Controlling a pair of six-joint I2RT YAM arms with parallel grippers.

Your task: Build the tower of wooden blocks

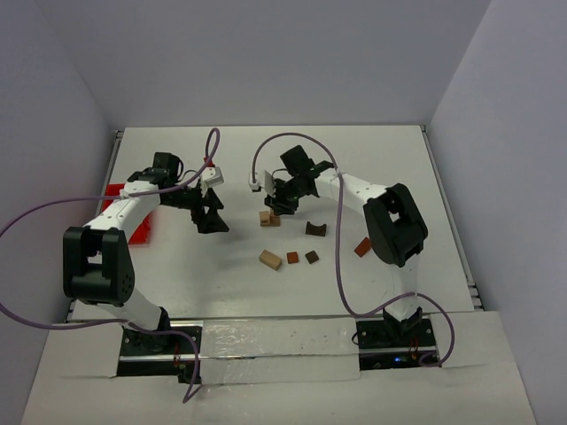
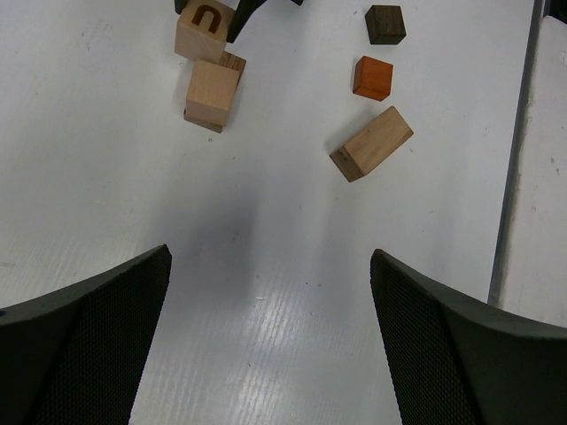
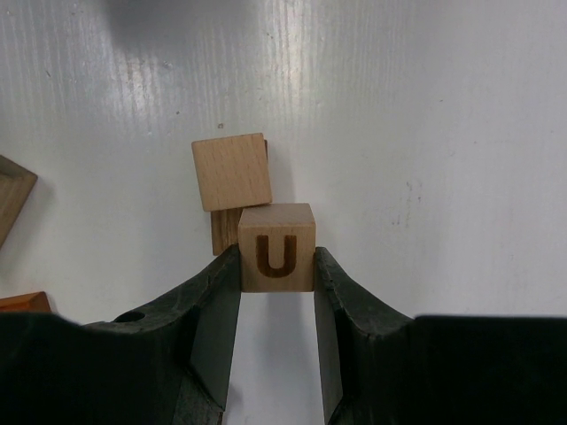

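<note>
Tan wood, mostly. My left end effector point(image 2: 270, 257) hangs released over bare surface point(image 2: 266, 336), idle. To its right is the tower point(image 2: 211, 93) so far: a tan cube point(image 3: 230, 171) sitting skewed on a darker block point(image 3: 221, 232). Just beside it, my right end effector point(image 3: 276, 266) is clenched on the U cube point(image 3: 276, 248), square in the jaws. Judgement: come in above, centre over the tan cube, match its skew, lower gently, release late. Red bin point(image 1: 142, 232), far left: contents not visible.

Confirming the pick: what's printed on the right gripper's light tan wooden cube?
Light tan wooden cube: dark brown letter U, clearest in right wrist view.
</note>
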